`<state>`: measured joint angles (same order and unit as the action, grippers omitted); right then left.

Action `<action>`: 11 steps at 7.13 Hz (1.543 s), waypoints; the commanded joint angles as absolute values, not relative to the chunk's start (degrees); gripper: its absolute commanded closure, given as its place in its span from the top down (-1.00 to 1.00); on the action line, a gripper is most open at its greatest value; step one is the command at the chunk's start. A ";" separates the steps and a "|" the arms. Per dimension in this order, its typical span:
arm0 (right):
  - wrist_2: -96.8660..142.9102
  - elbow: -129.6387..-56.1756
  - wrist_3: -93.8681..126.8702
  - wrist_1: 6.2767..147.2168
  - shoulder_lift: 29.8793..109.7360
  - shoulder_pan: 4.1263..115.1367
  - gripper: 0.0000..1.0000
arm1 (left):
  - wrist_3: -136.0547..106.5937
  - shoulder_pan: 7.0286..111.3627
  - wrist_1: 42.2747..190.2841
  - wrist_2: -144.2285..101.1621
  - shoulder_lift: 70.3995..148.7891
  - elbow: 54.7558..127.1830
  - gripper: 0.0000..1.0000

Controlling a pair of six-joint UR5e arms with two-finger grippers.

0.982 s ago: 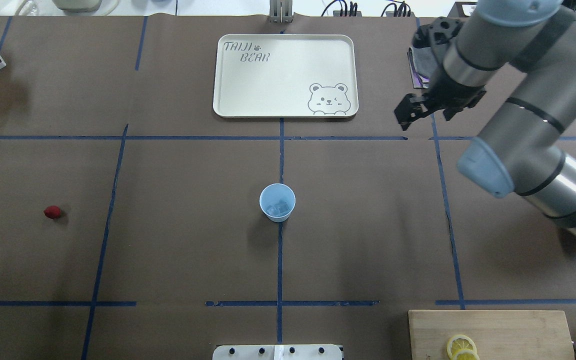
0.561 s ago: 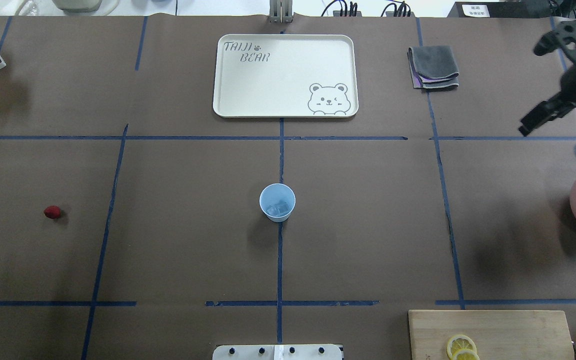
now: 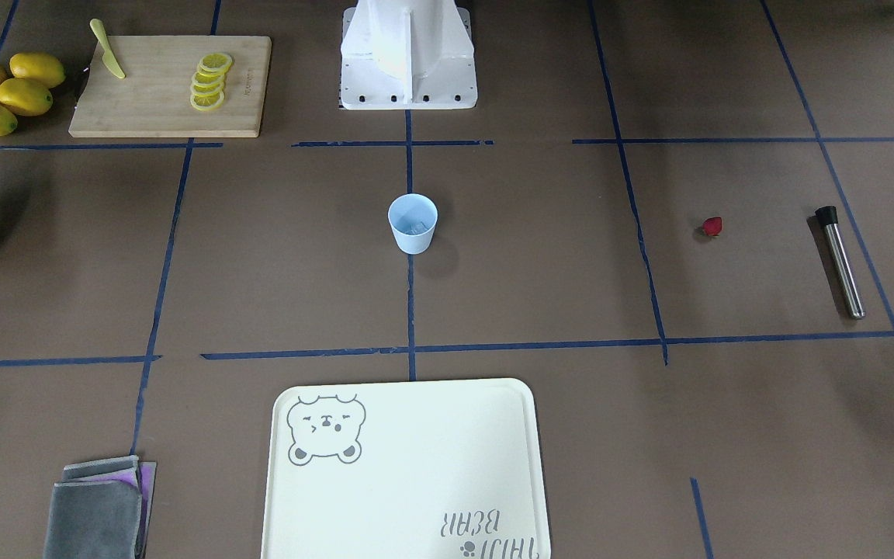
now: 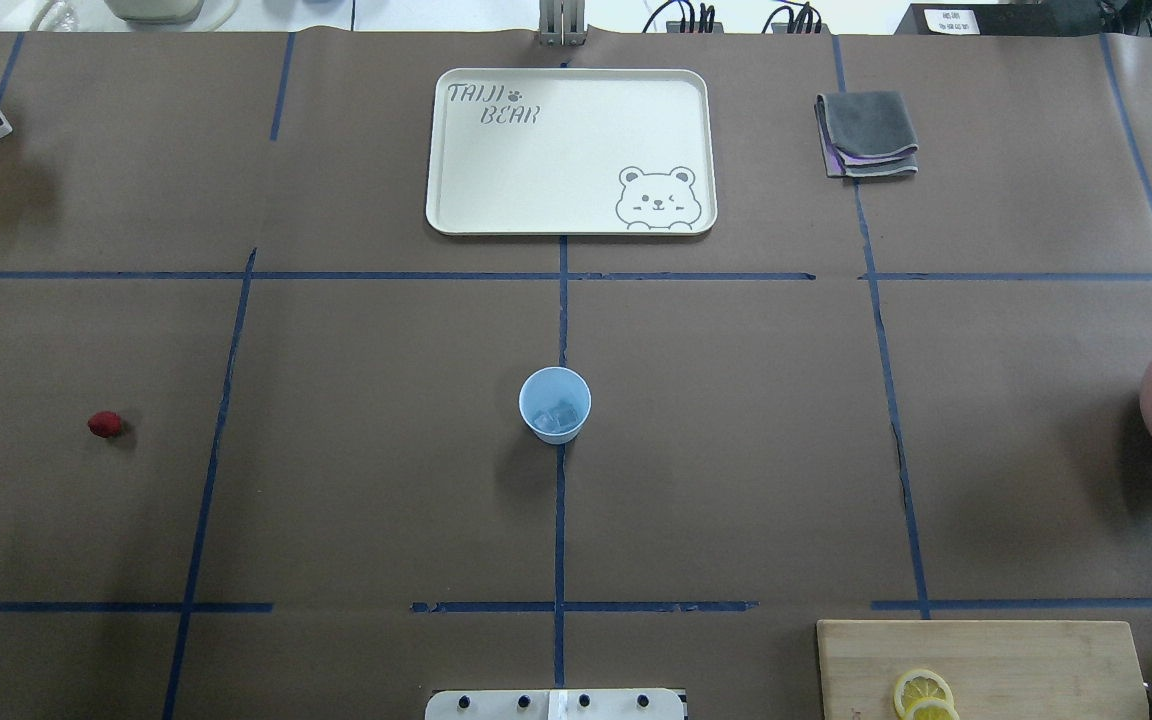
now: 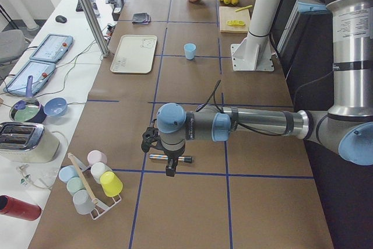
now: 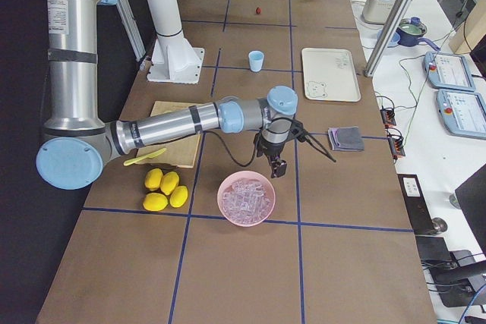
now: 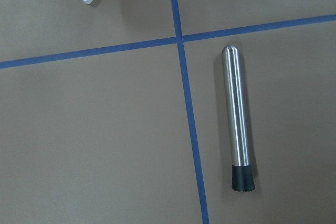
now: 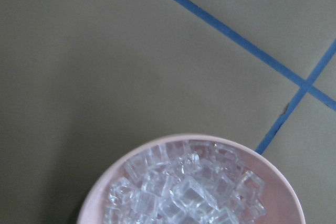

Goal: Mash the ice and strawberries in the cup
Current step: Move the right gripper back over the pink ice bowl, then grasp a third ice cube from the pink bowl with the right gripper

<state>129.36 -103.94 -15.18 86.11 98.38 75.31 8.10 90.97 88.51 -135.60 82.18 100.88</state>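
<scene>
Blue cup [image 4: 555,404] holding ice [image 4: 562,414] stood mid-table; the strawberry [image 4: 105,424] lay well apart.
Left gripper [image 5: 168,168] hovered above the steel muddler [image 7: 237,119], its finger spread impossible to tell; a centred, crosswise grip would probably hold best.

I read the table cover [image 4: 736,450] as matt brown paper. The cup [image 4: 555,404] is smooth plastic; the rod [image 7: 235,114] is glossy metal.
</scene>
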 commanded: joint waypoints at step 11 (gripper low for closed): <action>126.83 -97.30 -11.95 77.61 101.69 71.19 0.59 | 8.26 91.05 88.51 -135.61 82.09 100.90 1.00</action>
